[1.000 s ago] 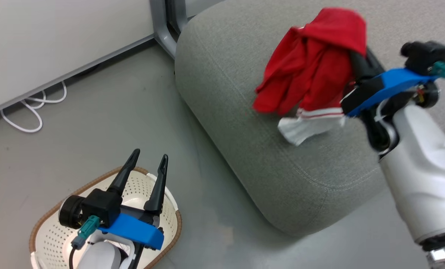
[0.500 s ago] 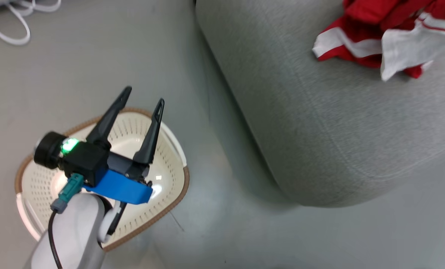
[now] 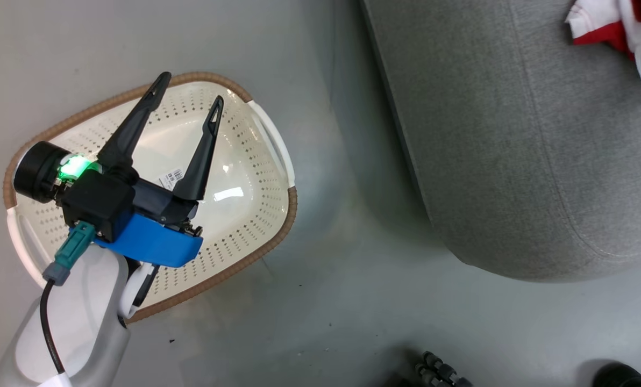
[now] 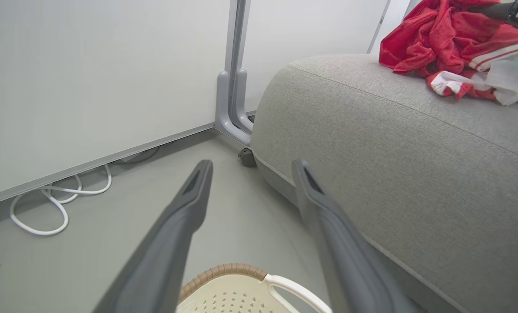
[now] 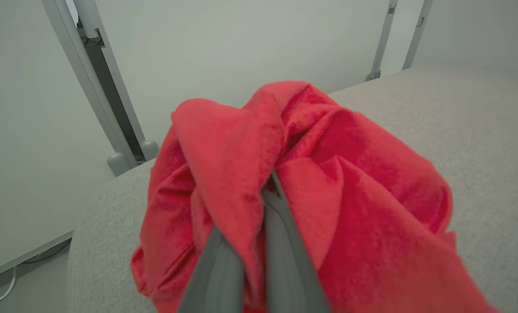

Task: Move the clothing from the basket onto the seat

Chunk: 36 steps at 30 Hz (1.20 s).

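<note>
Red clothing point(image 5: 328, 195) with white trim lies bunched on the grey seat point(image 3: 514, 161), with the right hand point(image 5: 271, 187) pinching a fold, not yet released. The left hand point(image 3: 191, 87) hangs spread above the basket point(image 3: 256, 215), which looks emptied.

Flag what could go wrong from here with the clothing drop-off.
1. The right end effector is shut on the clothing over the seat, fabric wrapped around it; pulling away before opening could drag it off.
2. The left end effector hangs open over the basket, whose visible bottom looks bare; a dip may clip its rim.
</note>
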Tool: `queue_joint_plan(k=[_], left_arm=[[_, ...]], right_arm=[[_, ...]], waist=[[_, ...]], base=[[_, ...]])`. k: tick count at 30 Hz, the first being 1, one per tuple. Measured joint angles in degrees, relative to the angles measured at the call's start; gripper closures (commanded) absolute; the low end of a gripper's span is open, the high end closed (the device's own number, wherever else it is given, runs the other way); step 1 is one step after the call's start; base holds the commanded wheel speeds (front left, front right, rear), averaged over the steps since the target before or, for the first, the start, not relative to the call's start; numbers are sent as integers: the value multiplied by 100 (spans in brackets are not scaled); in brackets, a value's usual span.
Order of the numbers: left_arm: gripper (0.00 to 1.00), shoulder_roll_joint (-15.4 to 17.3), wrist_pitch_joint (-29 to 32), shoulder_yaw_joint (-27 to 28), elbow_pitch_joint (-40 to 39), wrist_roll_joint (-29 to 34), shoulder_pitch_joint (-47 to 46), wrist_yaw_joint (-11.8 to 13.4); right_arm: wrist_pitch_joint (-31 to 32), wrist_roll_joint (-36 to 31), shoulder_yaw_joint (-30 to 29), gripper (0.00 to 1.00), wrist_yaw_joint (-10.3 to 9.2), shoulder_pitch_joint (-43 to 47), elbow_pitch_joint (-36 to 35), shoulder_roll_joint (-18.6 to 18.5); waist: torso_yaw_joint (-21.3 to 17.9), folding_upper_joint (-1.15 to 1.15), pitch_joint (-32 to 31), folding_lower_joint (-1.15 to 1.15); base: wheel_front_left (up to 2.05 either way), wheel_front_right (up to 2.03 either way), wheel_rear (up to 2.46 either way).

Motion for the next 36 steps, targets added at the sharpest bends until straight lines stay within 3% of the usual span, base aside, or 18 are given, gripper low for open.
queue_joint_plan(k=[4,5,6,7,8,15,21,36], left_arm=[[0,-27,0,49,5,0,1,0],[0,-40,0,57,11,0,1,0],[0,-63,0,57,16,0,1,0],[0,-94,0,52,20,0,1,0],[0,-127,0,44,32,0,1,0],[0,-421,0,83,187,-108,94,0],[0,-803,0,293,444,-359,546,0],[0,-1402,0,804,907,-568,1729,0]], right_arm=[[-43,-55,-30,100,0,-52,104,56],[-53,-81,-30,95,0,-52,125,54],[-55,-111,-14,62,0,-51,147,44],[-57,-122,-1,16,0,-51,176,32],[-57,-133,7,0,0,-50,207,23],[-53,-242,263,0,0,70,287,-25],[-86,-438,647,0,0,714,87,-7],[11,-144,1749,0,0,3153,-1515,402]], waist=[[61,0,25,0],[69,0,9,0],[79,0,-11,0],[93,0,-33,-1],[108,0,-57,-1],[219,0,-393,-1],[341,0,-1039,-1],[945,0,-3138,-3]], base=[[0,0,0],[0,0,0],[0,0,0],[0,0,0],[0,0,0],[0,0,0],[0,0,0],[0,0,0]])
